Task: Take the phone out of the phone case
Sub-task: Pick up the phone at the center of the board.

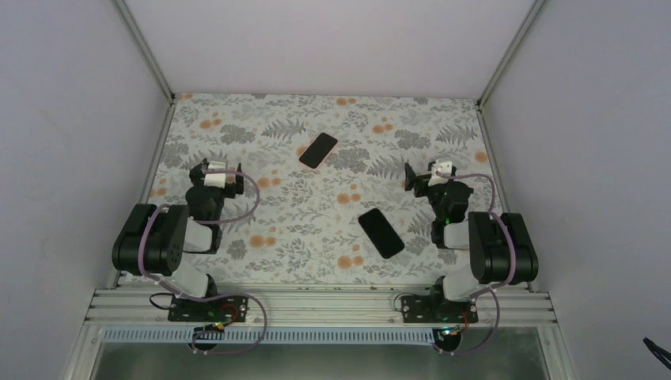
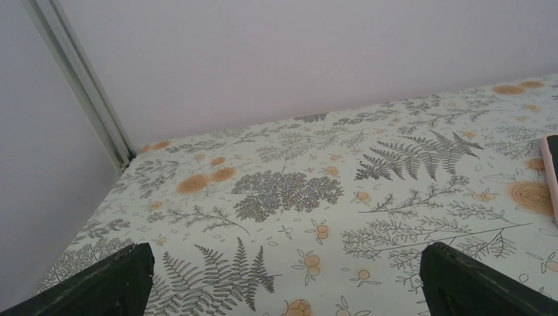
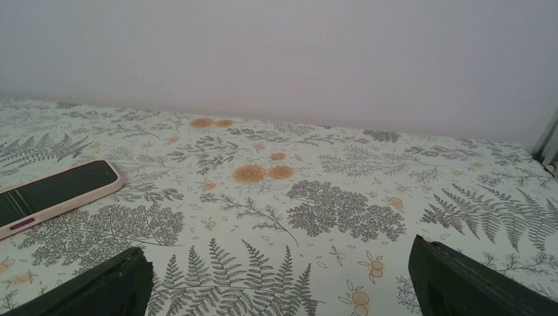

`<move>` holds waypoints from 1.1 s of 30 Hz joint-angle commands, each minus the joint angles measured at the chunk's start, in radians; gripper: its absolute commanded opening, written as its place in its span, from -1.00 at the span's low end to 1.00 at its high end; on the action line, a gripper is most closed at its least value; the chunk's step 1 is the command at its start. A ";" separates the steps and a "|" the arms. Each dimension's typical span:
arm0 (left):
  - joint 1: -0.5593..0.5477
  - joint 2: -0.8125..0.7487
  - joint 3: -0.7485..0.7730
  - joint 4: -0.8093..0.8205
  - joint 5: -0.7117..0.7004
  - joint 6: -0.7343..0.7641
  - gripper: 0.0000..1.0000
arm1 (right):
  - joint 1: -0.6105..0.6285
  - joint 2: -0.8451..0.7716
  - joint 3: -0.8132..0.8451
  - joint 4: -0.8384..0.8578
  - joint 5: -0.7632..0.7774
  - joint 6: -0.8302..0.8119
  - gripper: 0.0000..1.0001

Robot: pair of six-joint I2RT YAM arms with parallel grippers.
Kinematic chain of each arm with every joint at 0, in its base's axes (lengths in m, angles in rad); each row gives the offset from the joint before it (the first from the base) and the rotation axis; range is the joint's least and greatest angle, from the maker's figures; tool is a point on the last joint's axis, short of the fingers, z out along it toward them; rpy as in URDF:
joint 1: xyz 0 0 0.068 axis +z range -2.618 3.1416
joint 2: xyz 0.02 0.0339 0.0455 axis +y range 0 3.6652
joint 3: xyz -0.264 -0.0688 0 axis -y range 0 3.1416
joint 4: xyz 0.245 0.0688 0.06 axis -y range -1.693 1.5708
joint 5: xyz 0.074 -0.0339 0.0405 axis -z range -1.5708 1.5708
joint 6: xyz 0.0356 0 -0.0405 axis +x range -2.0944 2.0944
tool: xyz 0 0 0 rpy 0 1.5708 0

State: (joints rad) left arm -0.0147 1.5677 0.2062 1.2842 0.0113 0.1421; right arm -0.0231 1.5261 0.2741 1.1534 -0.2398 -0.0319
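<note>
The phone [image 1: 318, 150], glossy black, lies face up inside the salmon-pink phone case [image 3: 66, 205] at the far middle of the table. In the right wrist view the phone [image 3: 56, 187] shows at the left edge, framed by the pink rim. In the left wrist view only a corner of the case [image 2: 549, 178] shows at the right edge. My left gripper [image 1: 215, 166] is open and empty, left of the case and apart from it. My right gripper [image 1: 425, 171] is open and empty, right of it. Nothing lies between either gripper's fingers in the wrist views: left gripper [image 2: 283, 283], right gripper [image 3: 279, 283].
A bare all-black phone [image 1: 380, 233] lies on the floral tablecloth [image 1: 277, 222] near the front middle, close to the right arm. White walls and metal corner posts [image 1: 146, 47] close in the table at the back and sides.
</note>
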 commanded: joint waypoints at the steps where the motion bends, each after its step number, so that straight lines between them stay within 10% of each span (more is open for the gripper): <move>1: 0.008 -0.008 0.013 0.017 0.024 -0.011 1.00 | -0.012 0.004 0.006 0.050 0.023 0.011 1.00; 13: 0.013 -0.052 0.018 -0.007 0.107 0.014 1.00 | -0.038 -0.043 0.055 -0.082 -0.059 0.008 1.00; 20: 0.003 -0.375 0.494 -1.002 0.213 0.246 1.00 | -0.020 -0.103 0.655 -1.209 -0.127 -0.318 1.00; 33: 0.001 -0.283 0.976 -1.699 -0.006 0.352 1.00 | 0.255 -0.222 0.767 -1.955 -0.035 -0.537 0.83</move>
State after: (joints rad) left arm -0.0139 1.2465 1.1404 -0.1516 0.0853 0.4538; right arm 0.1040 1.3468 1.0191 -0.4683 -0.3679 -0.5121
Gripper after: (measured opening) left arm 0.999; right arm 0.946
